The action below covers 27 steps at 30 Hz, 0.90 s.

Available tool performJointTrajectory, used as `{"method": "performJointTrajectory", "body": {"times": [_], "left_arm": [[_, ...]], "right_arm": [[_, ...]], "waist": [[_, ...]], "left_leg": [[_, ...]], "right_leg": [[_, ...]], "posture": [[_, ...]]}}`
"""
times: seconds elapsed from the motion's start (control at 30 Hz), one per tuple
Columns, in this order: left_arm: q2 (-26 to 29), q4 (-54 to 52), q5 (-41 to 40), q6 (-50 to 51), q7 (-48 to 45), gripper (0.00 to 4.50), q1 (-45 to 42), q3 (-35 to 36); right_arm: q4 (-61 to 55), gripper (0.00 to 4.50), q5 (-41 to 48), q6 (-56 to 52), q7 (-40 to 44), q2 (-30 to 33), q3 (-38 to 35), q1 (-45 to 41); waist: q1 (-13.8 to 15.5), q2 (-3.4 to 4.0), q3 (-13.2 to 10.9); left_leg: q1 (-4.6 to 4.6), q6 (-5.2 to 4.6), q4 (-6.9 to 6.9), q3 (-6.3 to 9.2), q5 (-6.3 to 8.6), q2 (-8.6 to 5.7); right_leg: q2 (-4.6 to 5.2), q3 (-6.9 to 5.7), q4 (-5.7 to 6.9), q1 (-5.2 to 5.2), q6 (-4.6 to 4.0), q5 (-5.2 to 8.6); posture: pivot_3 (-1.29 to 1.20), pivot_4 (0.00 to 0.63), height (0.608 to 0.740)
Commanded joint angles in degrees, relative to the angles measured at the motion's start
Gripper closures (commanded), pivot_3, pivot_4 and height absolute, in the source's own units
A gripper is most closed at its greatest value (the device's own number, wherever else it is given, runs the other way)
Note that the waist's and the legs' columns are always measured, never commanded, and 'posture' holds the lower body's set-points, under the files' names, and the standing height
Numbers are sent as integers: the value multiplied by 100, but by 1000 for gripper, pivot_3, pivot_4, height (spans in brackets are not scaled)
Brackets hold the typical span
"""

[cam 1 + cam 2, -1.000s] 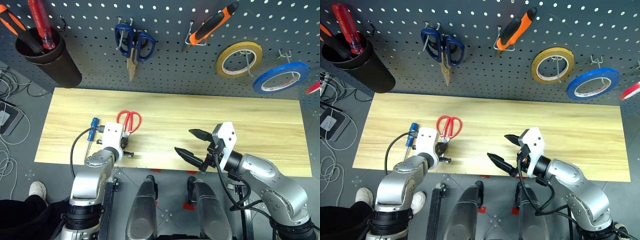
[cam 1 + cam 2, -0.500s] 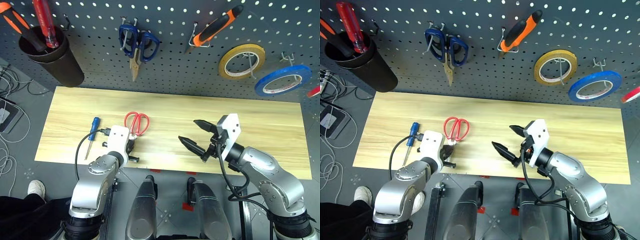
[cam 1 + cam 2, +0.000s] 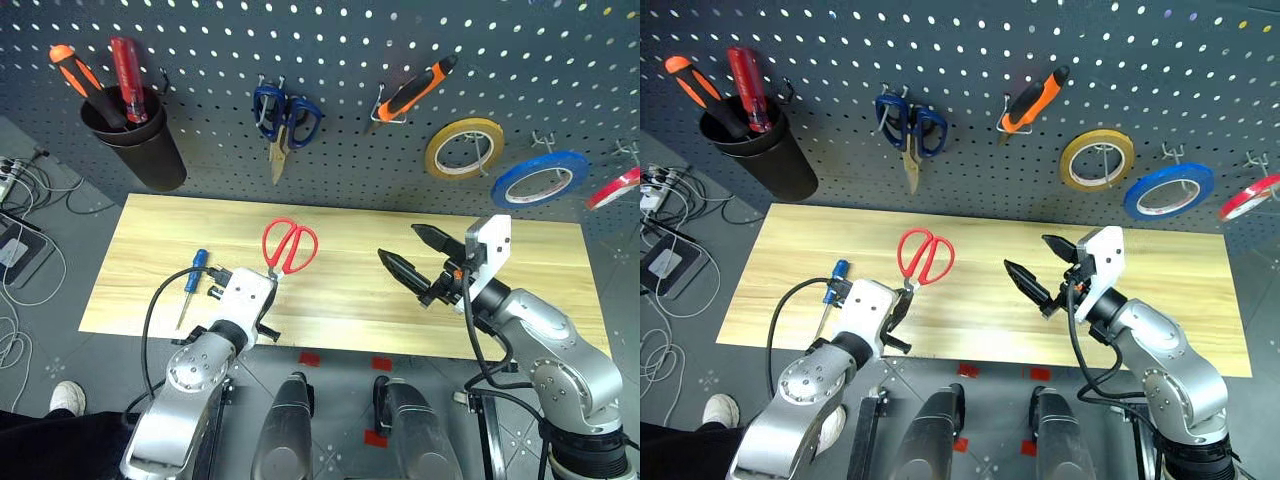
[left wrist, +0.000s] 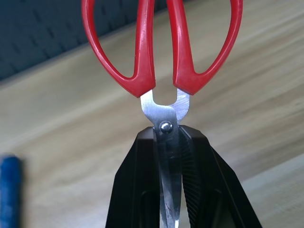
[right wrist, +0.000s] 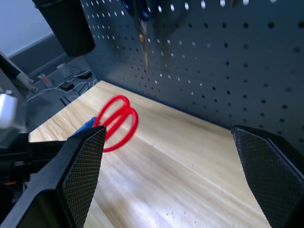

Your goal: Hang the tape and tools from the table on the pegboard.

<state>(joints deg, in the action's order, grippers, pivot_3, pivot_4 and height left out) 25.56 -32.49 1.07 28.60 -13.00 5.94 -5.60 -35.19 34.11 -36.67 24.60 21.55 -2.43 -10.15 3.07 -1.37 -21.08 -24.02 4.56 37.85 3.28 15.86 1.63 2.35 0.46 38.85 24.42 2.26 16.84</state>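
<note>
Dark grey pegboard (image 3: 330, 40) fills the back of the scene, and we run along it from the left: a black cup (image 3: 140, 145) hangs there with an orange screwdriver (image 3: 80, 75) and a red screwdriver (image 3: 128, 65) standing in it, then blue-handled scissors (image 3: 285, 115) dangle on a hook, then the orange-and-black utility knife sits tilted on its hook, then a yellow roll (image 3: 463, 148), a blue roll (image 3: 538, 178), and at the far right edge the red tape (image 3: 612, 187), already up on the board. Below the pegboard lies the light wood counter (image 3: 150, 230). Near its left end, the small blue-handled screwdriver (image 3: 194, 282) lies flat on the wood. Just right of that, the left hand (image 3: 268, 300) is pinching the blades of the red-handled scissors (image 3: 290, 245); the wrist view shows its black fingers (image 4: 199, 180) pressed on either side of the steel right below the pivot, red loops (image 4: 161, 42) pointing away towards the pegboard. The loops ride clear above the counter. Further right, out over the middle of the counter, the right hand (image 3: 415, 255) hangs with its two pointed fingers (image 3: 400, 268) spread wide, gripping nothing, aimed across towards the scissors.
</note>
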Motion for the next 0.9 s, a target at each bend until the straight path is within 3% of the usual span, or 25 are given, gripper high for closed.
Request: {"method": "performJointTrajectory", "body": {"times": [0.03, 0.37, 0.9], "left_arm": [[25, -51, 327, -1140, 83, 4201, 285, 2], [-385, 14, 648, -2454, 566, 4201, 273, 552], [-834, 687, 768, -2513, 591, 4201, -1074, 568]], "right_arm": [[-345, 0, 107, 150, -68, 0, -166, 30], [-745, 0, 575, -7, -471, -86, -443, 58], [-825, 0, 1696, -262, -917, 71, -750, -449]], "waist": [[-3, -2, 72], [-26, -7, 346], [-48, -15, 616]], "left_leg": [[0, 0, 1, 0, 0, -2], [9, -7, 6, 0, -1, -3], [22, -25, 15, 0, 1, -5]], "right_leg": [[0, 1, 0, 0, 0, 0], [-24, 1, 8, -10, -4, -5], [-31, -1, 14, -29, -8, -7]], "posture": [[115, 232, 740], [102, 201, 740], [79, 186, 740]]}}
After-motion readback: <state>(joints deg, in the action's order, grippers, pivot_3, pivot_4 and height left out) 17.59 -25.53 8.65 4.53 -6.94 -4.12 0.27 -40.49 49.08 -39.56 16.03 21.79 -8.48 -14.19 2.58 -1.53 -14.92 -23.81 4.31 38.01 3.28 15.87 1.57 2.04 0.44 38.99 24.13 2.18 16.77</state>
